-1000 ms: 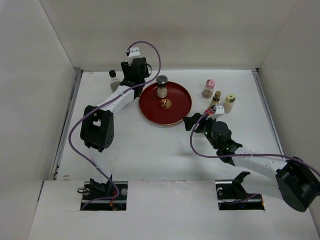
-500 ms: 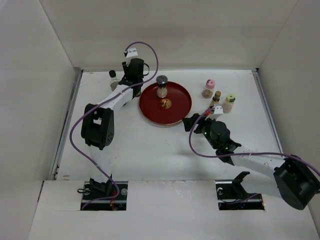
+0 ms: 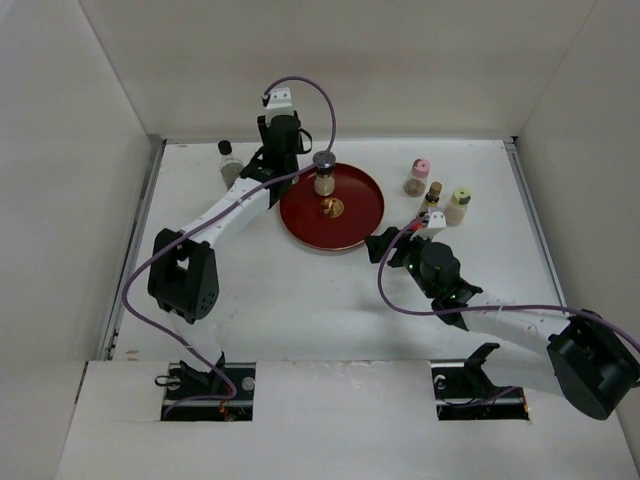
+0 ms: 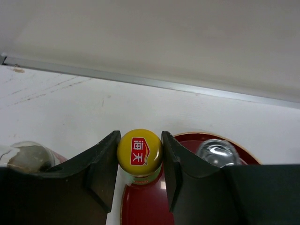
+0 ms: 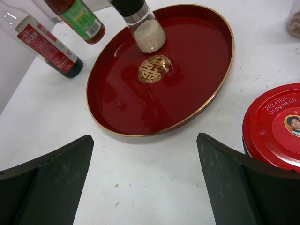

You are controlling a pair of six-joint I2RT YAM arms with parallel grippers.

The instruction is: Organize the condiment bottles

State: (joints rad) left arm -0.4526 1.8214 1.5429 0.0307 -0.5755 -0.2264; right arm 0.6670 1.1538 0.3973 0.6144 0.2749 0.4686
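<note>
Yellow-capped bottle [image 4: 139, 151], gripped in left tool [image 4: 139, 157], has reached plate [image 3: 352, 226] rim; right tool [image 5: 144, 140] wide.

We see a round red plate [image 3: 355, 215], gold-rimmed with a gold emblem [image 5: 153, 69] at its centre, resting on the white table [image 3: 300, 290], which looks faintly scuffed near the back wall [image 4: 164, 37].

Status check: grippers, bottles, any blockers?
Left gripper shut on yellow-capped bottle at plate rim. Right gripper open, empty, beside red-lidded jar. Grey-capped shaker stands on plate, close by.
</note>
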